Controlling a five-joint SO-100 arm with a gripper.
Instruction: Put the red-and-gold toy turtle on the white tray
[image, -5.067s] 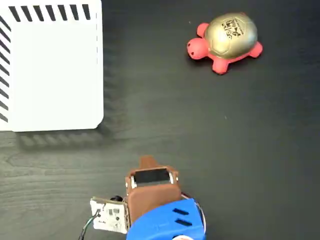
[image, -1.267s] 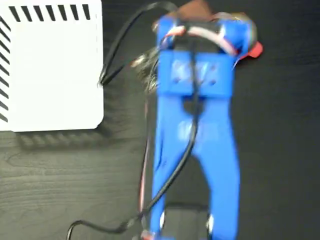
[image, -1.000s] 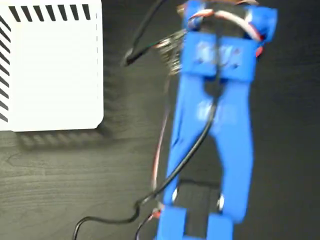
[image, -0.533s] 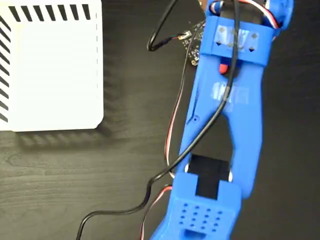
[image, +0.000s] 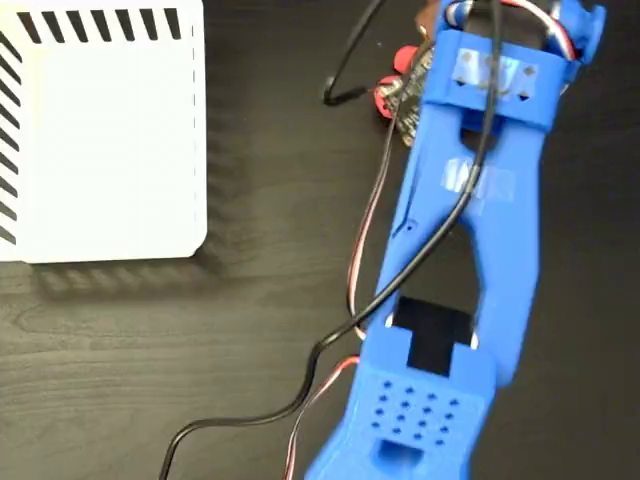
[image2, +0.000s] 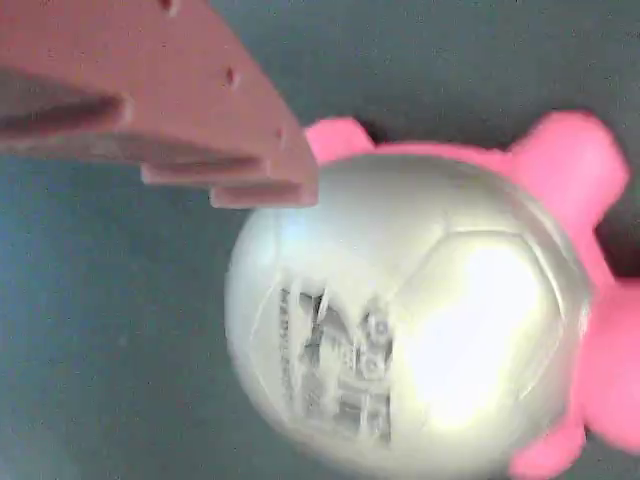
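Observation:
The red-and-gold toy turtle (image2: 400, 320) fills the wrist view, its shiny shell with dark print facing up and its legs poking out at the top and right. In the fixed view only the turtle's red head and a leg (image: 386, 96) peek out left of my blue arm (image: 470, 230), which covers the rest. My gripper (image2: 300, 340) hangs right over the shell and is open. One brown finger (image2: 220, 120) shows at the top left, its tip by the shell's upper edge; the other finger is out of frame. The white tray (image: 100, 130) lies at the upper left, far from the turtle.
Black and red cables (image: 340, 330) trail from the arm down across the dark wooden table (image: 150, 360). A small circuit board (image: 412, 100) sticks out on the arm's left side near the turtle.
The arm has stretched from the bottom edge up over the turtle. Over the last second it shifted up and to the right, uncovering the turtle's red head.

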